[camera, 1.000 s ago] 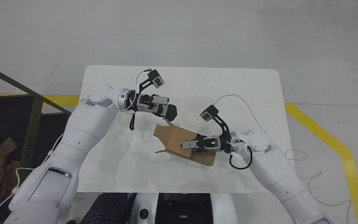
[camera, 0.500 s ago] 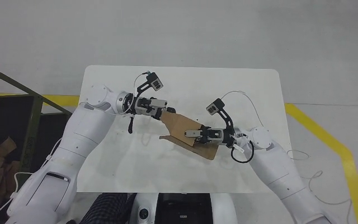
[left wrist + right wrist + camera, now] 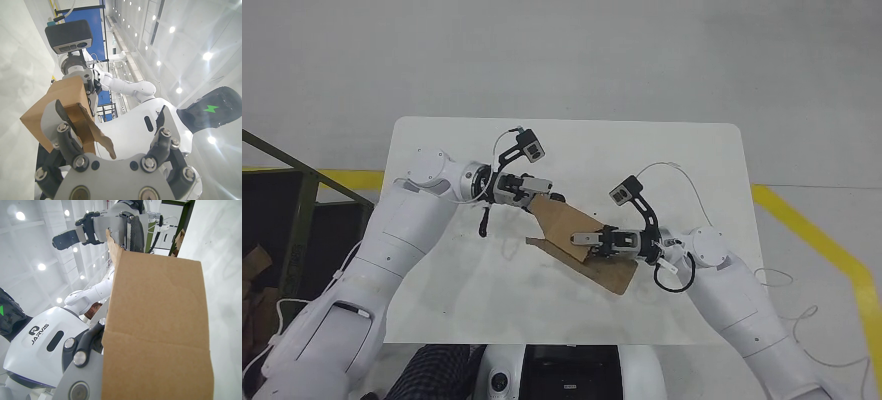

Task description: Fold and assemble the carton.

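Observation:
A brown cardboard carton (image 3: 567, 228), partly folded, hangs tilted over the middle of the white table. My right gripper (image 3: 584, 240) is shut on its side wall; the carton (image 3: 157, 323) covers most of that gripper in the right wrist view, and one finger (image 3: 90, 332) shows beside it. My left gripper (image 3: 542, 189) is at the carton's far-left corner, open. Its two fingers are spread wide in the left wrist view, with a torn-edged flap (image 3: 98, 132) between them and one finger (image 3: 63, 115) lying against the carton (image 3: 56, 98).
The white table (image 3: 662, 160) is bare around the carton. A dark green rack (image 3: 282, 200) holding cardboard scraps stands off the table's left side. A yellow line (image 3: 812, 235) runs across the floor on the right.
The right gripper stayed shut on the carton and barely moved. The left gripper stayed at the carton's corner, and the flap sits between its fingers.

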`<state>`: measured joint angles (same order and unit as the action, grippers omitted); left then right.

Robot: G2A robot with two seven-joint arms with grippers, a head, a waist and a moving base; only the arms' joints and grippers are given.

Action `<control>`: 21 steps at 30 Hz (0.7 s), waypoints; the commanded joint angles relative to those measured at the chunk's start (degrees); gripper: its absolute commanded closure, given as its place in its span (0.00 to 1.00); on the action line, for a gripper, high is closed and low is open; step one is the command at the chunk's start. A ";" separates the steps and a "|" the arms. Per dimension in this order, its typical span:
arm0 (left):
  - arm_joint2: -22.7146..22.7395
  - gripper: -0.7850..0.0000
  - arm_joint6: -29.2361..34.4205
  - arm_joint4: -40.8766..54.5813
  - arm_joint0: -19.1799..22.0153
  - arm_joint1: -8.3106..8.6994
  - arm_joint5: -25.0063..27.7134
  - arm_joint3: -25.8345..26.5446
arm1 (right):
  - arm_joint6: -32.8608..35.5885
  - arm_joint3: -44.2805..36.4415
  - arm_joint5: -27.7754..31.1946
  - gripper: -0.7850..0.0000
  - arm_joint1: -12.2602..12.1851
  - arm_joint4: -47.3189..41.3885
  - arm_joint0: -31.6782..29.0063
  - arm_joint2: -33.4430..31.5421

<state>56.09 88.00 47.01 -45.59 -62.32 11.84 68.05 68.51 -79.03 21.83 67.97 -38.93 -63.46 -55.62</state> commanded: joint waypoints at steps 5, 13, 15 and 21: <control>1.88 0.00 0.00 -0.30 -1.18 0.54 0.24 -0.06 | 0.96 1.30 0.45 1.00 -0.32 -1.14 -0.47 -1.92; 4.95 0.00 0.00 -0.84 -3.98 1.55 -0.50 2.23 | -0.69 3.28 0.88 1.00 -0.70 -1.29 -1.03 -4.62; 5.45 0.00 -0.06 -1.09 -4.60 1.71 -0.80 2.90 | -1.36 3.82 0.90 1.00 -0.76 -1.41 -1.11 -5.22; 6.64 0.00 -0.43 -1.54 -5.99 2.04 -1.42 4.24 | -3.63 4.72 0.90 1.00 -0.87 -1.20 -1.40 -6.64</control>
<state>62.59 87.65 45.51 -51.43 -60.31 10.47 72.13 65.03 -74.41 22.80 67.10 -39.89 -64.82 -62.09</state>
